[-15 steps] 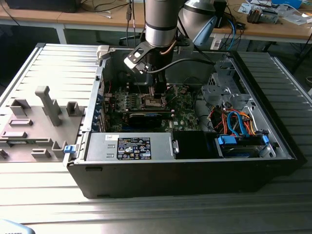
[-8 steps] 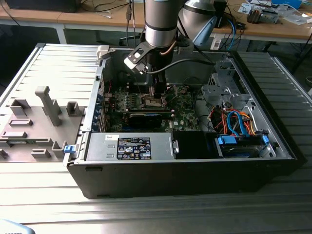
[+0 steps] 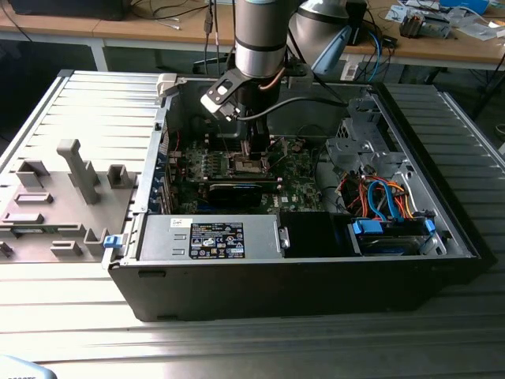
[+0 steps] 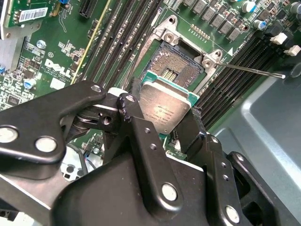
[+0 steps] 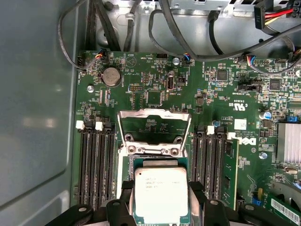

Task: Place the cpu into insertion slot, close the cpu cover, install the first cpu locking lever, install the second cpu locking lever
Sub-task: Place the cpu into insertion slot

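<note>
The cpu (image 5: 161, 194), a flat square chip with a silvery-tan top, is pinched between my gripper's (image 5: 161, 197) two black fingers (image 5: 126, 197). In the second wrist view the cpu (image 4: 164, 106) hovers just above and partly beside the insertion slot (image 4: 181, 66), whose dark bed of gold pins lies bare. The cpu cover (image 5: 154, 113) stands swung open on the far side of the socket. A thin locking lever (image 4: 256, 70) sticks out from the socket's corner, unlatched. In the exterior view my gripper (image 3: 251, 151) reaches down into the open computer case over the green motherboard (image 3: 296, 178).
Black memory slots (image 5: 96, 160) flank the socket on both sides. A labelled power supply (image 3: 209, 237) sits at the case's front, and a drive cage with coloured cables (image 3: 379, 197) fills the exterior view's right. A grey fixture tray (image 3: 55, 197) lies outside the case.
</note>
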`<state>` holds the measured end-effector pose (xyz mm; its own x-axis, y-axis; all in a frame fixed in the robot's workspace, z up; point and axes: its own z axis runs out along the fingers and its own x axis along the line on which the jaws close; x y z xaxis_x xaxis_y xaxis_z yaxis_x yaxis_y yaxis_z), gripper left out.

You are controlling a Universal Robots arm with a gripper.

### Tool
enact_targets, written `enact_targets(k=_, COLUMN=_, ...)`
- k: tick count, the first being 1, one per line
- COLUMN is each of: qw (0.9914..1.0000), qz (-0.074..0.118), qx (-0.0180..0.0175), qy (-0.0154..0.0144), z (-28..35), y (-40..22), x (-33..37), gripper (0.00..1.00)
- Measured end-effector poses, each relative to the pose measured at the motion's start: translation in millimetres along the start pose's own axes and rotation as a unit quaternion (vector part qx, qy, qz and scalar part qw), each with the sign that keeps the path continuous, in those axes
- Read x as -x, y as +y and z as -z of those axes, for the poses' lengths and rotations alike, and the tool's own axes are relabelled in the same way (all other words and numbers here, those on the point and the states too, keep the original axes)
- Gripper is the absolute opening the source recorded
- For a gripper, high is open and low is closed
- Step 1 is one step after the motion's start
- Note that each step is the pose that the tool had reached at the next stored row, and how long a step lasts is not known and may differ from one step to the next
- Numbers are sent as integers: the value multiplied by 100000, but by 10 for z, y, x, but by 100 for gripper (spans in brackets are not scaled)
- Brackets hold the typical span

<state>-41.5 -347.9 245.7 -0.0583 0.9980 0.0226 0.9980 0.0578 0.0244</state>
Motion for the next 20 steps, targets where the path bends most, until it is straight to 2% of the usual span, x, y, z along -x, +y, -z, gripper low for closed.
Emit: enact_targets(k=20, qw=100000, qz=-1, qx=1, qy=-3, z=-46, y=-1, x=0, gripper=55)
